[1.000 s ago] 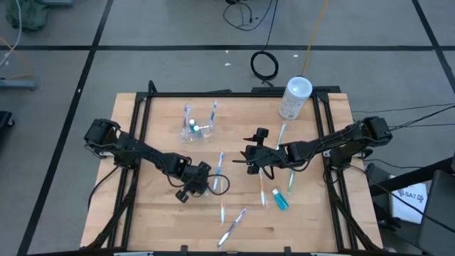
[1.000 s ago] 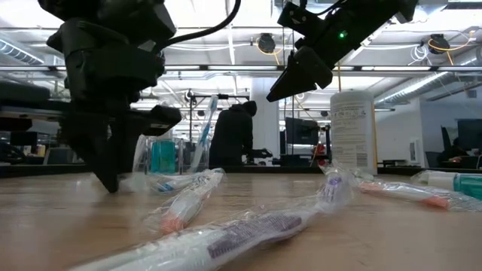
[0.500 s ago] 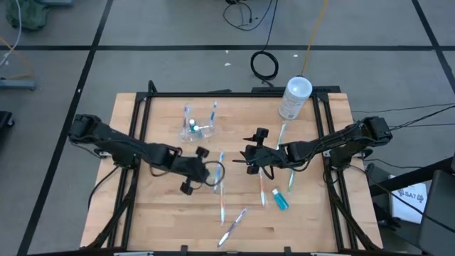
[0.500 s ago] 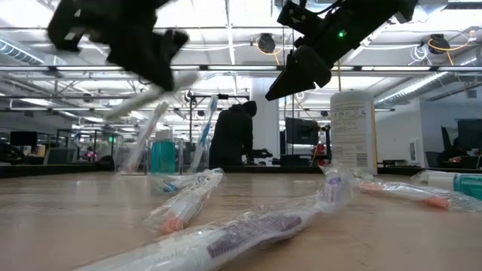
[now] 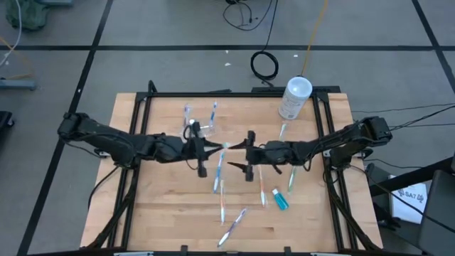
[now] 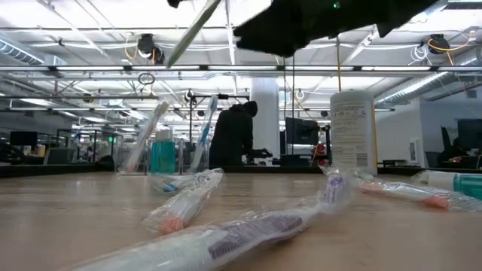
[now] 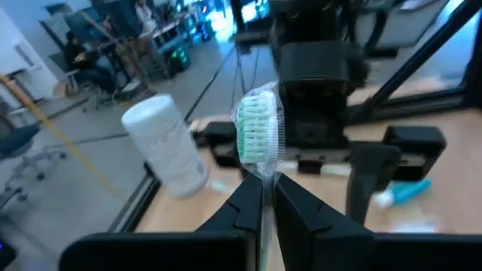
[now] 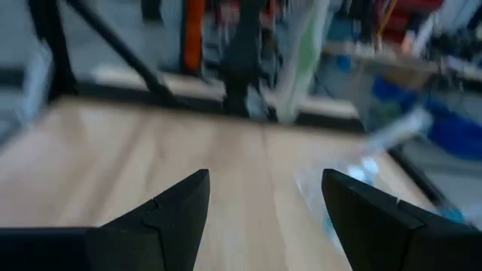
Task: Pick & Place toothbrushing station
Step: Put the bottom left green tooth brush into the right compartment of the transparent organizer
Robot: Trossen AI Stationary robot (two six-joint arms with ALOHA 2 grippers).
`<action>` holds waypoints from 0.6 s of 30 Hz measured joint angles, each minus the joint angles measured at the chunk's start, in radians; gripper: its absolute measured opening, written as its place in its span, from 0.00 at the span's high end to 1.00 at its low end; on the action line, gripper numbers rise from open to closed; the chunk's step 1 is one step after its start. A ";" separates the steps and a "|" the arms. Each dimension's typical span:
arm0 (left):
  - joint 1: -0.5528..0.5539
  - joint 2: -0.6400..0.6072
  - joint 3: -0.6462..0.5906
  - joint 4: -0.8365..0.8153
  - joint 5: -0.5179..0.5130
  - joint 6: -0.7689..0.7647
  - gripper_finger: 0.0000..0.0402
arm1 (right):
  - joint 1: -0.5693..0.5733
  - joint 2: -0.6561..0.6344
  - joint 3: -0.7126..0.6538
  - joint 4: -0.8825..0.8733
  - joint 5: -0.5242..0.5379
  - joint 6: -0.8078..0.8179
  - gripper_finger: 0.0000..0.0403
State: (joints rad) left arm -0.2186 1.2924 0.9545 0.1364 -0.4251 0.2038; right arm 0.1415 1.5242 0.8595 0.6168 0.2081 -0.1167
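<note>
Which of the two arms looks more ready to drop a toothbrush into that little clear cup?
Probably the left. Its gripper is shut on a wrapped toothbrush, lifted off the table close to the clear cup. The right gripper is open and holds nothing.

White canister [image 5: 294, 98] upright at table's [image 5: 160, 213] far right corner. Wrapped toothbrushes [image 5: 233, 225] scattered near front edge; teal tube [image 5: 280, 200] beside them. Black cable coil [image 5: 264, 65] on floor. Person [image 6: 233, 135] standing in background.
</note>
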 joint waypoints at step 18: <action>0.042 0.146 -0.001 0.419 0.112 0.018 0.96 | -0.025 0.010 -0.094 0.355 -0.153 0.052 0.48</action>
State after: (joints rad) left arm -0.1768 1.4387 0.9535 0.5558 -0.3130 0.2222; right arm 0.1161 1.5346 0.7658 0.9713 0.0555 -0.0647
